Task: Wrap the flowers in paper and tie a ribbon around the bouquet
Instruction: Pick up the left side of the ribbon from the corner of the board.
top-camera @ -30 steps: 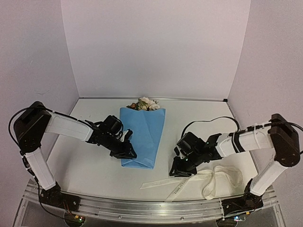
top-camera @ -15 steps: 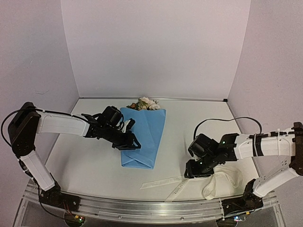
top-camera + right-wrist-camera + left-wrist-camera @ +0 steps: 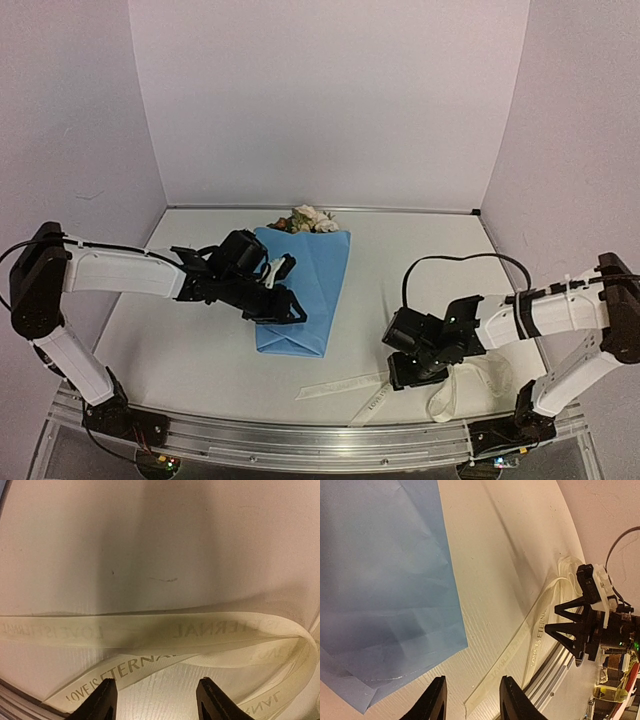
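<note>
**Q:** What is shown, largest item first?

**A:** One surface (image 3: 180, 350). On it lies one sheet of paper (image 3: 310, 285), folded into a cone at centre and not yet tied. One ribbon (image 3: 340, 385) lies loose and looped near the front edge, apart from the paper. One bunch of flowers (image 3: 305, 220) shows its blooms at the cone's far end. My left claw (image 3: 287, 312) hovers partly open over the near part of the paper, holding nothing. My right claw (image 3: 405, 377) stands partly open just above the ribbon, empty.

**Q:** Likely faults?

**A:** I judge two. With nothing holding it, the fold may spring open. The ribbon lies doubled beneath my right claw, so closing could catch both strands or slip off the flat tape.
</note>
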Controlling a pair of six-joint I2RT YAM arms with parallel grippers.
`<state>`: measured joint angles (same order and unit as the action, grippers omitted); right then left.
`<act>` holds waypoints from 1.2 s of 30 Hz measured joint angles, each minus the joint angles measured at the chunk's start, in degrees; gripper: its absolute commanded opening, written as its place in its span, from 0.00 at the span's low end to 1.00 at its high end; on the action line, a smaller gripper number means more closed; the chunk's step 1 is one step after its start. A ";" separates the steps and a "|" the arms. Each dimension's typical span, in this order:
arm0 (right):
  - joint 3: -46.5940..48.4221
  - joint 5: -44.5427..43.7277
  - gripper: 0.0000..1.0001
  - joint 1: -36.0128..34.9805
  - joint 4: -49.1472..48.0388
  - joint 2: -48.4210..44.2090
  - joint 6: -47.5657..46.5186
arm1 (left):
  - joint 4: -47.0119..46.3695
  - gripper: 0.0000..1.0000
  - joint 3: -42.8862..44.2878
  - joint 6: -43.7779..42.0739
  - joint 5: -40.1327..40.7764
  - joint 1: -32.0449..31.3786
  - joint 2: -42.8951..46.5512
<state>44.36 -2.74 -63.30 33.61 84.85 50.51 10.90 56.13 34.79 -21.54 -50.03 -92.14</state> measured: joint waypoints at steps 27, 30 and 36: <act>10.63 -3.48 0.00 -1.14 -6.54 -3.56 1.79 | -10.23 0.47 -6.09 -5.95 1.57 -7.94 10.32; 12.89 -1.46 0.00 -1.14 -6.04 -4.73 -0.65 | -12.26 0.48 -6.09 -6.82 0.23 -8.53 10.32; 17.34 2.77 0.00 -1.14 -4.57 -4.93 -4.22 | -15.97 0.48 -6.09 -7.58 -1.16 -9.81 10.18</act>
<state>61.70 0.03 -64.45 29.04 79.92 46.29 -5.08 50.04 27.20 -22.71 -59.84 -81.96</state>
